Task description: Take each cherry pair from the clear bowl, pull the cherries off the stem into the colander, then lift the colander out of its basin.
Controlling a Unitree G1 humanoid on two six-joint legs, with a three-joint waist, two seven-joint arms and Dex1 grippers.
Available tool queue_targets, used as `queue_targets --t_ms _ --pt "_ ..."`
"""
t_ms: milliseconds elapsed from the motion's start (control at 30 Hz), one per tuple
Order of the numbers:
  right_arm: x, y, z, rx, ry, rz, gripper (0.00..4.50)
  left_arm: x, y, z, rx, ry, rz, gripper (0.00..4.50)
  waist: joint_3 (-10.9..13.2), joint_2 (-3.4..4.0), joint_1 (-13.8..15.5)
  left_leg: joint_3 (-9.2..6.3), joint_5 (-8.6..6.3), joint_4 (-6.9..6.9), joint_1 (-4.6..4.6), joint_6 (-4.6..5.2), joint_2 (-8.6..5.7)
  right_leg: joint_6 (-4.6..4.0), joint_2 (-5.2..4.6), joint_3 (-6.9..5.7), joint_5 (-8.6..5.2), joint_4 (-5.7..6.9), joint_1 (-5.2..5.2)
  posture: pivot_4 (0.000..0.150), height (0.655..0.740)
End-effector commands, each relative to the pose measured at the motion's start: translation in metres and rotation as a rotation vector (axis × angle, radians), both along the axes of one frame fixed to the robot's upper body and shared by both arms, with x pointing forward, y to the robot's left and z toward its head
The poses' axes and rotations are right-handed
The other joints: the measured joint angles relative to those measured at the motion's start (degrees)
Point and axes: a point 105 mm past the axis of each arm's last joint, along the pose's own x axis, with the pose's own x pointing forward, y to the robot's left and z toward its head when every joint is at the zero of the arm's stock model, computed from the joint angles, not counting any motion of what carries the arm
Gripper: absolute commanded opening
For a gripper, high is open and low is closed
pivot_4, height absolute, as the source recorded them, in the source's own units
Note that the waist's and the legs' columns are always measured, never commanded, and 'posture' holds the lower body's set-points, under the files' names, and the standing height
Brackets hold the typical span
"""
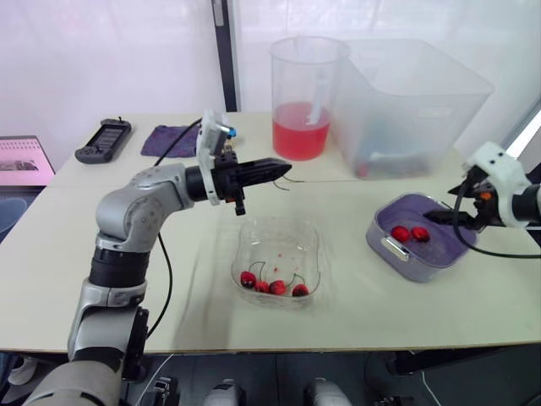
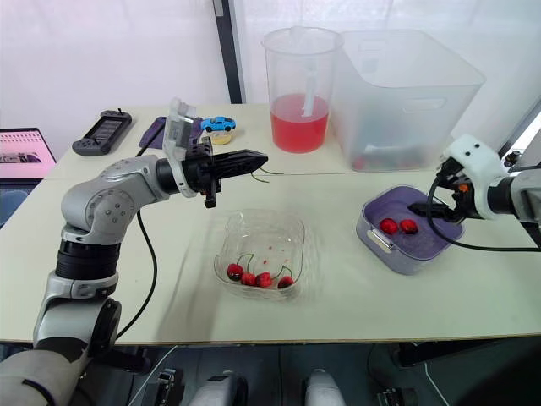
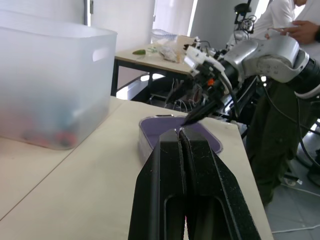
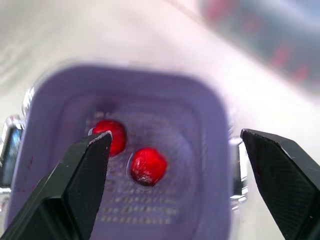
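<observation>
Left end effector [image 1: 285, 167]: fingers pressed together, no gap in the left wrist view. A thin bare stem [image 2: 267, 176] curls from the tip, with no fruit on it. It hangs in the air above the surface [image 1: 194, 313], just beyond the far rim of the clear bowl [image 1: 279, 230] and not touching it.

Clear bowl: centre of the surface, set back a little from the near edge. Four cherries [image 1: 277, 287] with stems are bunched against its near wall. The rest of the bowl floor is bare apart from small red specks.

Right end effector [image 4: 175, 136]: fingers spread wide, nothing held. It hovers over the far right side of the purple colander [image 1: 433, 254], tips above the rim. The colander sits inside its basin [image 1: 379, 241] on the right, with a handle on the side facing the bowl. Two loose cherries [image 1: 400, 233] lie side by side on the colander floor, left of centre.

Open room: a bare strip of surface between bowl and basin, and bare surface left of the bowl under the left arm.

Far side: pitcher [image 1: 303, 97] of red liquid and a large translucent bin [image 1: 414, 93] just beside each other, well beyond the bowl. Far left: handheld controller [image 1: 103, 139], purple cloth [image 1: 167, 139], small blue toy car [image 2: 218, 124].
</observation>
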Motion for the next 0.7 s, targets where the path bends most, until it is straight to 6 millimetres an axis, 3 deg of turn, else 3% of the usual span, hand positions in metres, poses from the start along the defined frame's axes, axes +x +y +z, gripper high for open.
queue_targets --t_ms 33,100,400,533,700 --pt "-0.016 -0.008 0.039 0.001 -0.075 0.048 4.41 -0.007 0.0 0.008 -0.017 -0.057 -0.007 0.0 0.01 0.01 0.22 -0.01 0.0 0.0 0.0 0.0 0.0 0.0 0.0 0.0 0.0 0.0 0.0 0.15 0.7337" --pt "-0.022 -0.007 0.044 0.004 -0.075 0.105 4.41 -0.007 -0.001 0.006 -0.013 -0.051 -0.01 0.0 0.01 0.01 0.26 -0.02 0.0 0.0 0.0 0.0 -0.01 0.0 -0.01 -0.03 0.0 -0.02 0.04 0.15 0.7337" --pt "-0.027 0.057 0.071 0.193 -0.159 0.428 4.41 -0.008 0.008 0.001 0.014 -0.04 0.02 0.0 0.01 0.07 -0.45 0.0 0.0 -0.02 0.05 0.0 0.03 0.0 0.03 -0.01 0.0 0.0 0.04 0.15 0.7337" --pt "-0.027 0.089 0.091 0.247 -0.197 0.562 4.41 -0.007 0.029 -0.002 0.023 -0.023 0.106 0.0 0.02 0.09 -0.24 -0.06 0.0 -0.03 0.05 0.0 0.04 0.0 0.03 0.01 0.0 0.0 0.0 0.15 0.7337" --pt "-0.024 0.118 0.102 0.22 -0.201 0.705 4.41 -0.008 0.08 -0.018 0.005 0.062 0.304 0.0 0.02 0.09 -0.26 -0.17 -0.01 -0.04 0.03 0.01 0.05 0.0 0.0 0.01 0.0 -0.02 -0.02 0.15 0.7337"
